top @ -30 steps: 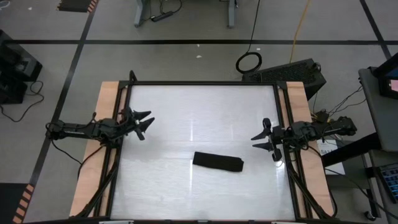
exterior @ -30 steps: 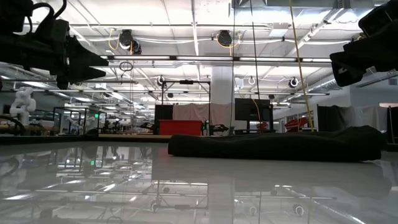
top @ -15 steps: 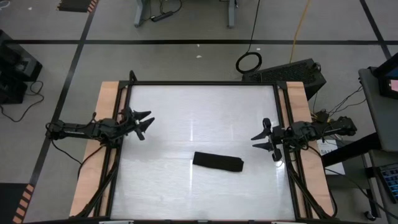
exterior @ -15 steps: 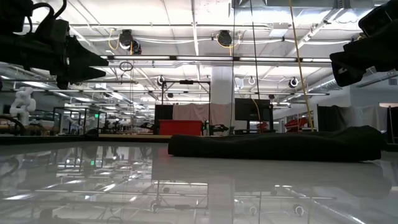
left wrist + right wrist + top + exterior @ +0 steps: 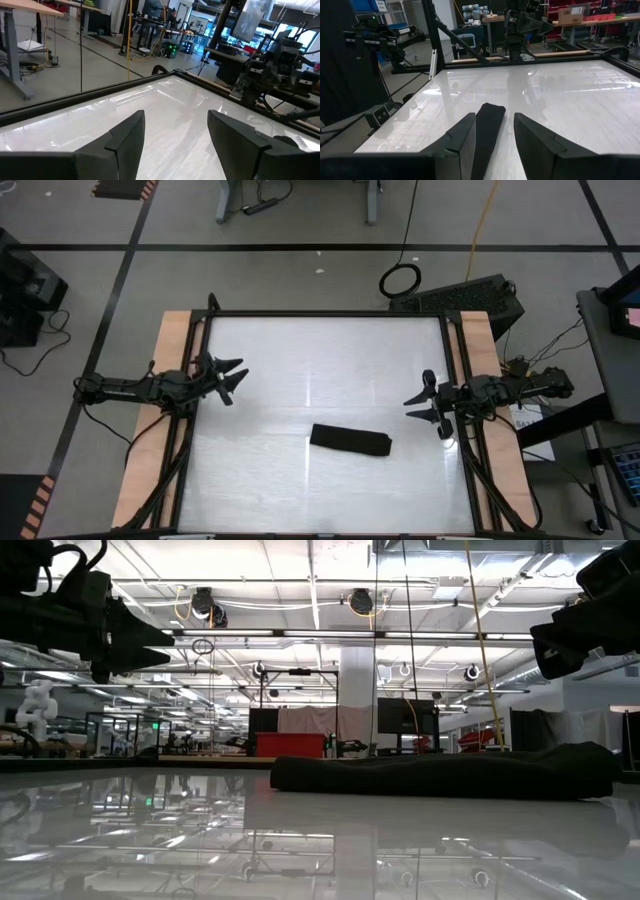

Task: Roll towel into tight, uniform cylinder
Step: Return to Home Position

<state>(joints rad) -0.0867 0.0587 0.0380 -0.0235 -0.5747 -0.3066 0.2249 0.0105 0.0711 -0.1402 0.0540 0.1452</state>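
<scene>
— Grippers first: where are we seeing them, and are they holding anything?

— We are seeing the left gripper hanging over the table's left edge and the right gripper over its right edge. Both are well apart from the towel. Each wrist view is showing its own two fingers spread apart with nothing held between them, so neither is gripping.

— And the towel?

— It is lying on the table in the lower half of the high view, a little right of the middle and nearer the right gripper. From above we are reading it as a short black bar, slightly slanted. From table height it is sitting low and long, and the end at the picture's right is looking somewhat thicker than the other.

— So how far along are we judging the job?

— We are judging the rolling as done, since no flat cloth is trailing off the bundle. What is remaining, we are guessing, is only for the arms to park. We are not able to tell whether the roll is tight, and the uneven ends are making us doubt that it is uniform.

— What about the surface and the room?

— The table is glossy white and is mirroring the ceiling lights, with wooden rails along both sides. Beyond it we are looking into a large hall with a white column and a red panel. Around the table a grey floor is carrying black tape lines and a coiled cable.
</scene>
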